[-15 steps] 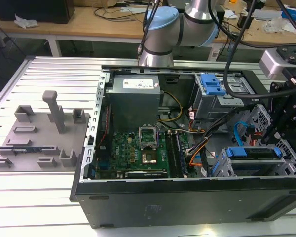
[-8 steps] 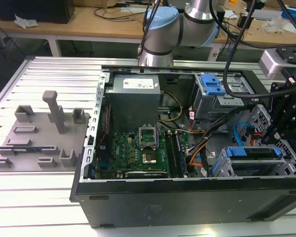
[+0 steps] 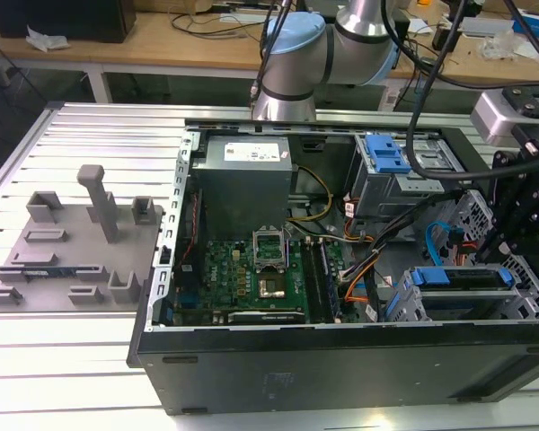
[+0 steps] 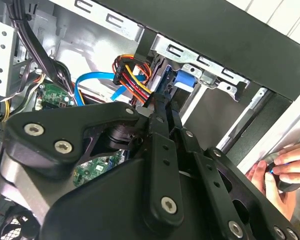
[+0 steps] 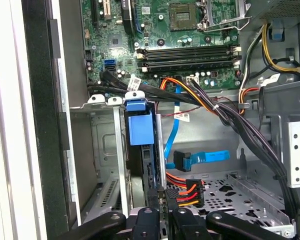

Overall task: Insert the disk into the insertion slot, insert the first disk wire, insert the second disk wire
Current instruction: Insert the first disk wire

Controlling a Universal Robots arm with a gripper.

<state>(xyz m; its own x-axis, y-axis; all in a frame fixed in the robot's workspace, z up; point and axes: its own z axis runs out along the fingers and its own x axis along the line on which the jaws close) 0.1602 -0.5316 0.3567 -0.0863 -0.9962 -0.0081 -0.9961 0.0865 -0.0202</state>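
1. My claw [image 5: 165, 196] is pinched on the disk wire [image 5: 187, 192] plug, gripped near its end so I can steer it.
2. Just beyond, the disk [image 5: 139, 129] already sits in the insertion slot [image 5: 104, 150], hard by the case [image 5: 37, 125] side wall, its near edge facing my plug, I reckon.

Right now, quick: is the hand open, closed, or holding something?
Hand: closed, pinching the black connector of the orange, red and yellow wires.
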